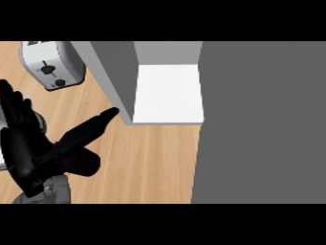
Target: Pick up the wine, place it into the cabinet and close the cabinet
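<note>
The left hand [35, 153] is open, fingers straight, holding nothing. The cabinet [112, 72] stands just up and right of it, its door [271, 119] open well to the hand's right. The wine shows nowhere, and no bottle stands on the visible shelf [169, 93]. The right hand is out of view. The placing step looks unfinished to me: next, the bottle must reach that shelf, then the door must swing shut.

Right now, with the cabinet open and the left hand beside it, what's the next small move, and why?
Probably draw the left hand back a little from the cabinet, not shut it yet. The hand is open and holds nothing, its thumb reaches toward the cabinet's left wall, and no wine shows on the white shelf or the counter.
</note>
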